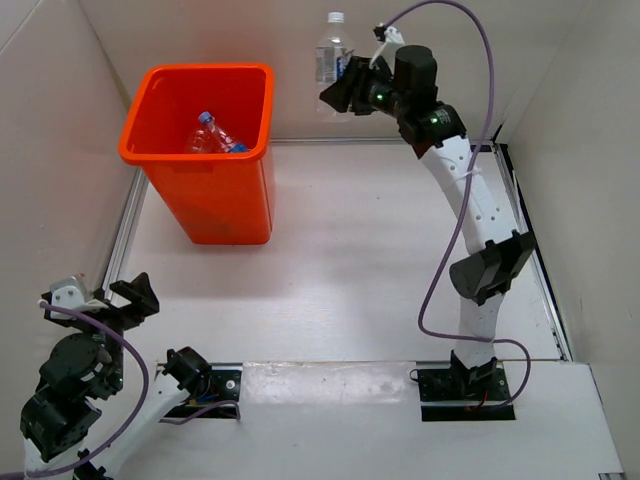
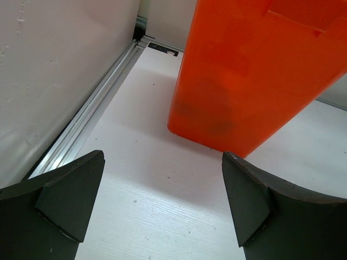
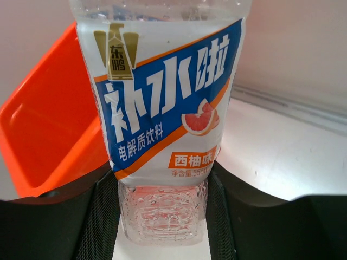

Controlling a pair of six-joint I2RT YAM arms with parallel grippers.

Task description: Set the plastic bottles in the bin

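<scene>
A white worktop (image 1: pixel 340 290), walled in by pale panels, fills the overhead view. On its far left stands a tall bright orange plastic bin (image 1: pixel 215 205), square-rimmed and tapering toward its base. Inside it lies a clear bottle with a blue cap (image 1: pixel 213 135), tilted on its side.

The right arm (image 1: pixel 470 190) reaches from the near right up to the far edge. Its right end effector (image 1: pixel 338 90) is clamped on a clear plastic bottle with a white cap and a blue, white and orange label (image 1: pixel 332 45). The bottle is upright, raised above the worktop, and just right of the bin's far right corner. It is not over the opening. The right wrist view shows the dark jaws gripping the bare ribbed base below the label, with the bin's rim behind and to the left.

The left arm (image 1: pixel 70 390) is folded at the near left. Its left end effector (image 1: pixel 98 297) is spread wide apart and holds nothing, and it faces the bin's lower wall.

Judged from this, the grip is low and most of the bottle stands above it. A quick swing left could tip the bottle or slide it out of the jaws. A release short of the opening would drop it onto the worktop or bounce it off the rim. A pass made too low could knock the bin.
</scene>
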